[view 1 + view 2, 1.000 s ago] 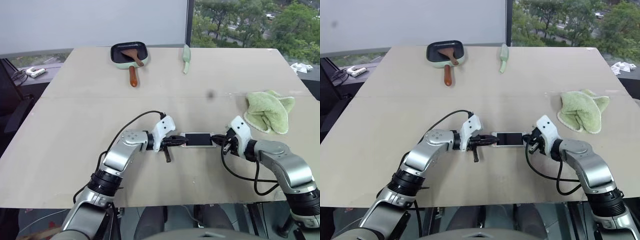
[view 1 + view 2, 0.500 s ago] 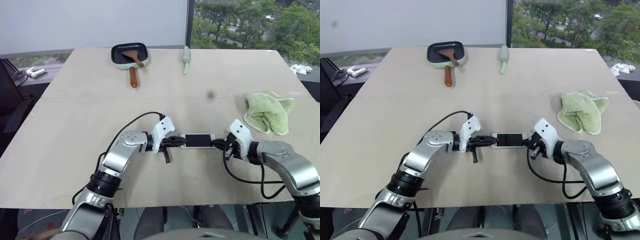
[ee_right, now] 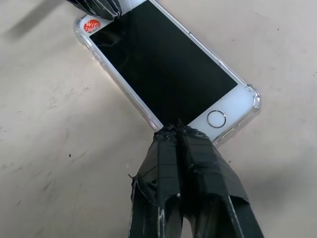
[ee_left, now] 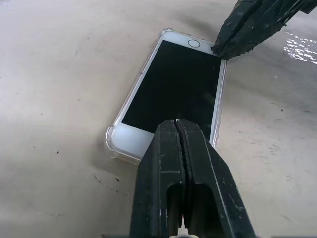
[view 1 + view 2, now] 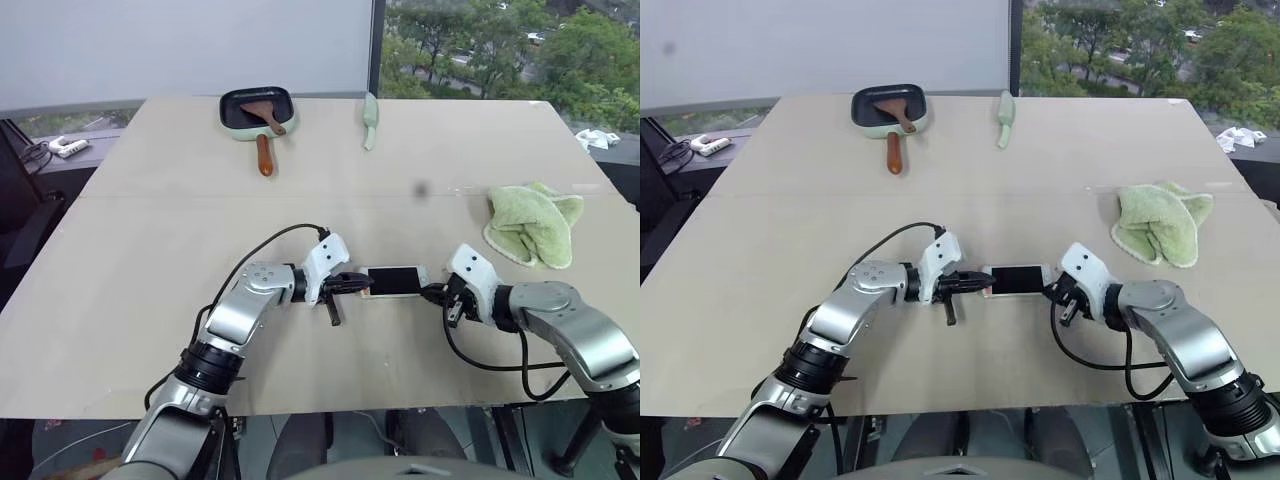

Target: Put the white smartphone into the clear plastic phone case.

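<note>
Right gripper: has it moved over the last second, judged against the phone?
Yes. The right gripper, shut, has slid toward the robot along the home-button end of the white smartphone, which lies in the clear plastic phone case as before.

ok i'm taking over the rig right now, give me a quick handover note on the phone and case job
Left gripper: shut, tips pressing on one end of the white smartphone.
Right gripper: shut, tips at the home-button end.
The phone lies screen up on the table between the two grippers, with the clear plastic phone case wrapped around its edges and corners.
Done: the phone looks seated in the case.
Left: check that every corner is snapped in, then draw both grippers away.
</note>
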`<move>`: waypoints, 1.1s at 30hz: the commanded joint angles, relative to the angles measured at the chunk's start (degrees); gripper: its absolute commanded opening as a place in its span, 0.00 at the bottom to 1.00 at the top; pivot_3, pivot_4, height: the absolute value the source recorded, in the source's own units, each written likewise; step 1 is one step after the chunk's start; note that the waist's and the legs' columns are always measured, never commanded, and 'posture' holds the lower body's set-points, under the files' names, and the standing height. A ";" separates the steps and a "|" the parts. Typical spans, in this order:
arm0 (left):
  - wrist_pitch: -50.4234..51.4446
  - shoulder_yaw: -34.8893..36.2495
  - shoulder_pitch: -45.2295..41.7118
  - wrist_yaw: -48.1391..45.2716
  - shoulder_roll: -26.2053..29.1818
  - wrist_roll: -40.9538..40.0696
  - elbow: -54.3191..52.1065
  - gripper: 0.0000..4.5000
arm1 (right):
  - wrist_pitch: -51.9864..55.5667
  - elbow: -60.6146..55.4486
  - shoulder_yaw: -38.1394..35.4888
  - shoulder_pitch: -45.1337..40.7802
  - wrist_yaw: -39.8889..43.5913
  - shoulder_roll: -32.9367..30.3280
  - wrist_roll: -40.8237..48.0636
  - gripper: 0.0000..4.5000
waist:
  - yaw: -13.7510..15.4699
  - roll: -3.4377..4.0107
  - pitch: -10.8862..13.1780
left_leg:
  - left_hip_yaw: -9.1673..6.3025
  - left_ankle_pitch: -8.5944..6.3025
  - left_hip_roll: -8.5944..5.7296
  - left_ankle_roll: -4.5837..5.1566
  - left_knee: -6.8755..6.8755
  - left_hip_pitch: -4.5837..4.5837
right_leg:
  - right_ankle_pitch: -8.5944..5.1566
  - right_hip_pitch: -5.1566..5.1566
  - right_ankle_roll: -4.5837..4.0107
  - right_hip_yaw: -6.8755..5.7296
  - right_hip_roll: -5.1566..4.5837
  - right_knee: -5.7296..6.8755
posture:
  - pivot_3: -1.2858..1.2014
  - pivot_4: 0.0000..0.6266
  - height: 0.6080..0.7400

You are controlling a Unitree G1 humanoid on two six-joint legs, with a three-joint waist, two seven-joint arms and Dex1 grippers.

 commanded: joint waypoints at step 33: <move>-10.60 24.94 35.57 0.86 13.57 -11.79 -24.57 0.99 | -32.34 2.49 -29.50 25.72 15.39 -1.20 12.17 1.00 | 0.14 0.73 1.47 | 0.29 0.00 0.03 -0.01 -0.27 -0.11 | -0.29 -0.27 0.10 0.31 -0.19 -0.20 | 0.52 0.24 1.00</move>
